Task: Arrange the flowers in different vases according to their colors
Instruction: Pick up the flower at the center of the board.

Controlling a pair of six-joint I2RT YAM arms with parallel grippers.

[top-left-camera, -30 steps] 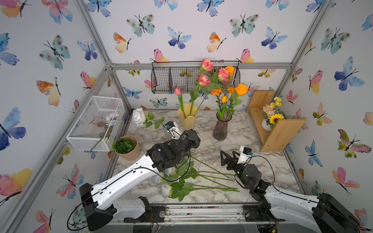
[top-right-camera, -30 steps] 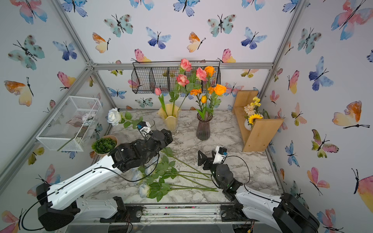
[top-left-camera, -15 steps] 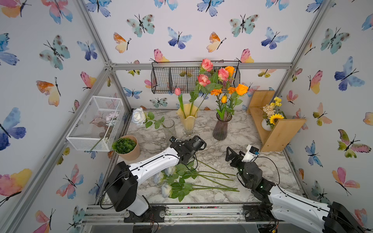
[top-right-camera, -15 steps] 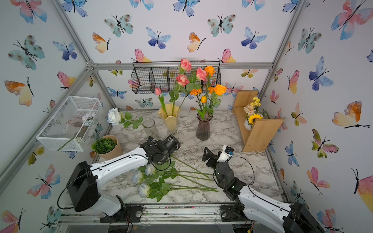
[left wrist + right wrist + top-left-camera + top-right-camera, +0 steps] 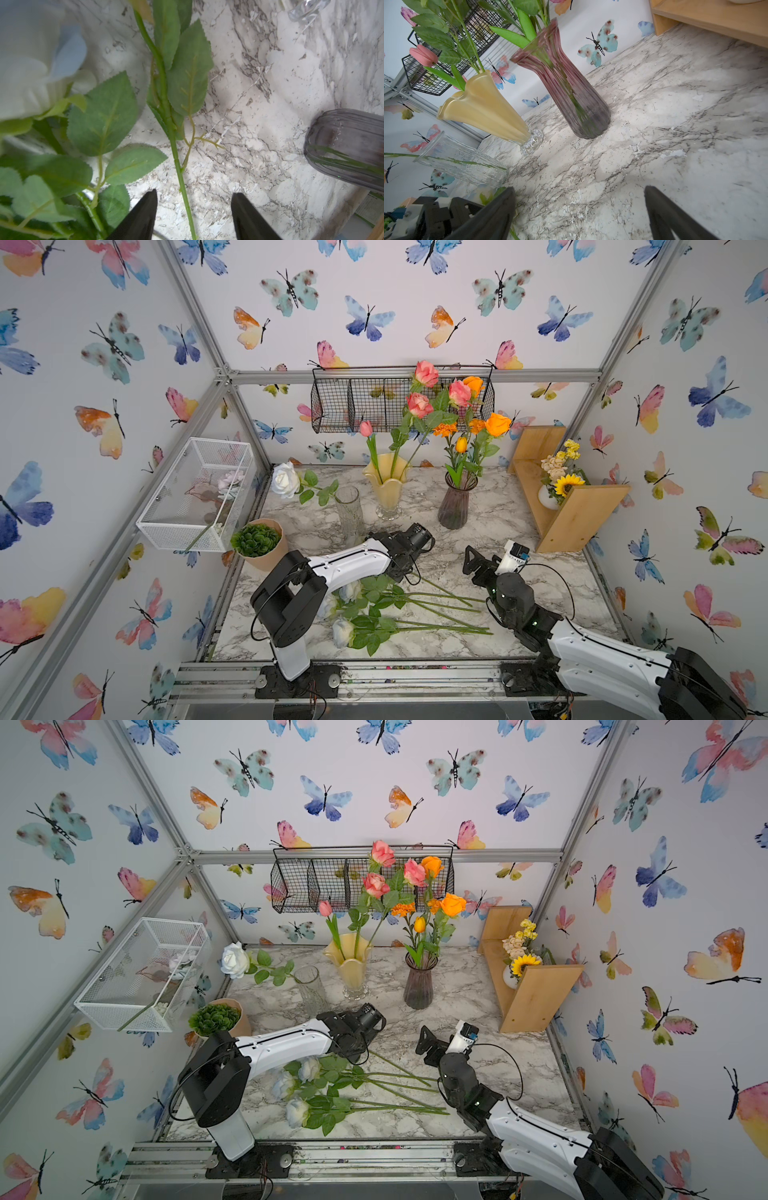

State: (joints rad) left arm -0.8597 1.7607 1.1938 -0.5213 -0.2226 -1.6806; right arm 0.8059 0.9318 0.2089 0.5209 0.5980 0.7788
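Three white-pale-blue roses (image 5: 344,630) lie on the marble table (image 5: 519,506) near the front, stems (image 5: 440,605) pointing right. My left gripper (image 5: 194,193) is open and low over them, one green stem (image 5: 182,187) running between its fingers without touching either. A fourth white rose (image 5: 286,479) leans out of the clear ribbed vase (image 5: 348,510). Pink roses (image 5: 419,404) stand in the yellow vase (image 5: 386,489), orange flowers (image 5: 497,424) in the smoky-purple vase (image 5: 455,506). My right gripper (image 5: 471,562) is wide open and holds nothing, right of the stems, facing the vases (image 5: 571,99).
A tan pot with a green succulent (image 5: 259,541) stands at the left edge. A wooden shelf (image 5: 577,510) with a sunflower bunch (image 5: 567,485) fills the back right. A white mesh basket (image 5: 199,493) hangs on the left wall, a black wire basket (image 5: 361,402) on the back wall.
My left arm came down from beside the clear vase to the stems of the lying roses, and its jaws have narrowed. The right gripper shifted slightly to the right.
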